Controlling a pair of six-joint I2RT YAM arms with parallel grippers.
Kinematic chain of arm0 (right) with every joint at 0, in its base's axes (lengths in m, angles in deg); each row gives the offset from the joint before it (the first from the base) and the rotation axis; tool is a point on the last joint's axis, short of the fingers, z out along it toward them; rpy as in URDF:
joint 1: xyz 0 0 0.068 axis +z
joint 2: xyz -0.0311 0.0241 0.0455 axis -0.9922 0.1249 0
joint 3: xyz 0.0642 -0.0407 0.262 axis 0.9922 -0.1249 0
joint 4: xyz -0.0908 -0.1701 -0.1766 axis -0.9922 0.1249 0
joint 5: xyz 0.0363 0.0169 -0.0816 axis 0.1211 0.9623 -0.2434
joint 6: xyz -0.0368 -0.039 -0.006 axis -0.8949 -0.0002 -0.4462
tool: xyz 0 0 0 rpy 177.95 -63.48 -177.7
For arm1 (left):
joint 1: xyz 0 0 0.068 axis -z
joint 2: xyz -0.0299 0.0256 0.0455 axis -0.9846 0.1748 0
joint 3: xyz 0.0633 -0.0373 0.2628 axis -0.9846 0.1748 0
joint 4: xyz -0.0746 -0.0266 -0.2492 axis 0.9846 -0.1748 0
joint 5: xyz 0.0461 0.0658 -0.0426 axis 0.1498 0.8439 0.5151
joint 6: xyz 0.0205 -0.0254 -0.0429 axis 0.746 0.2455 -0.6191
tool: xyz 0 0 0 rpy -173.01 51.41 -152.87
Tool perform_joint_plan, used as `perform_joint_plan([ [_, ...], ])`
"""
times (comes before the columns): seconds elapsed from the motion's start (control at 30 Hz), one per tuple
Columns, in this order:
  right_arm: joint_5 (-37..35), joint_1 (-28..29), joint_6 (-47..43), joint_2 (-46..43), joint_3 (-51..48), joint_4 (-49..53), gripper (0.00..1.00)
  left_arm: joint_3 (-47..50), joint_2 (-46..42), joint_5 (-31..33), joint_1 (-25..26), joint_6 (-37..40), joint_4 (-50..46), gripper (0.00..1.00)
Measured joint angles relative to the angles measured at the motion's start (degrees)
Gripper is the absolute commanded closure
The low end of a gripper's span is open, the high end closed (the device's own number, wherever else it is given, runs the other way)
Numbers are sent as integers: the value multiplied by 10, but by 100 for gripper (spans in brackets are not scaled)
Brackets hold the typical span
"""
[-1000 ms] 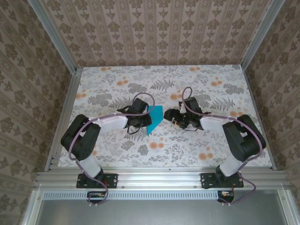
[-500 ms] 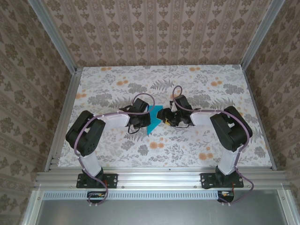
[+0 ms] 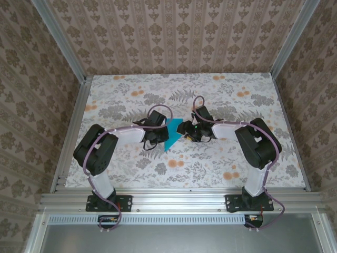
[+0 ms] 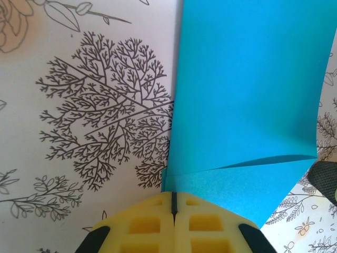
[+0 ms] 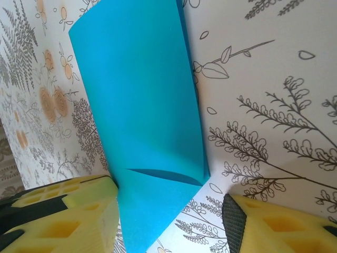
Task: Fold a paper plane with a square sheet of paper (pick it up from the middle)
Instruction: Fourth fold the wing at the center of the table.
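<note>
The square sheet of paper (image 3: 171, 138) is teal-blue, folded over into a narrower shape, and lies mid-table between my two grippers. In the left wrist view the paper (image 4: 247, 89) spreads face-on ahead of my left gripper (image 4: 172, 197). Its yellow pads are shut together, tips at the paper's near left edge, nothing visibly between them. My left gripper (image 3: 161, 137) is on the paper's left side. My right gripper (image 3: 184, 132) is on its right side. My right gripper (image 5: 171, 208) is open around the paper (image 5: 137, 95): the left finger (image 5: 79, 211) touches it, the right finger (image 5: 274, 221) stands apart.
The table (image 3: 221, 163) carries a floral cloth. Patterned walls close it in at the back and both sides. An aluminium rail (image 3: 179, 199) runs along the near edge by the arm bases. A dark part of the right gripper (image 4: 326, 179) shows at the left wrist view's right edge.
My right gripper has moved left onto the paper and its jaws have narrowed. My left gripper has closed the last small gap and stayed in place.
</note>
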Motion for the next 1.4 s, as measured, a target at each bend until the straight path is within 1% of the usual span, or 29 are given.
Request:
perform_joint_plan([
  [0.27,0,7,14,13,14,5,48,8,0,-30,-11,-14,17,92],
  [0.43,13,7,28,17,14,-12,56,12,0,-40,-15,-16,25,92],
  [0.6,26,9,40,17,14,-31,61,13,0,-41,-15,-17,27,92],
  [0.83,35,14,42,24,14,-42,64,13,0,-41,-15,-17,27,92],
  [0.93,36,18,42,36,14,-42,70,13,0,-42,-15,-17,27,91],
  [1.0,36,19,42,43,16,-41,77,13,0,-42,-15,-17,26,89],
  [1.03,36,19,42,44,18,-41,83,13,0,-43,-16,-17,26,88],
  [1.07,36,21,41,46,21,-41,88,13,0,-43,-17,-17,26,86],
  [1.17,28,26,38,47,23,-37,94,15,-7,-45,-18,-14,25,78],
  [1.27,8,30,37,41,21,-21,96,23,-32,-45,-18,-7,20,69],
  [1.4,-33,32,38,-2,3,12,99,57,-95,-45,-17,2,31,51],
])
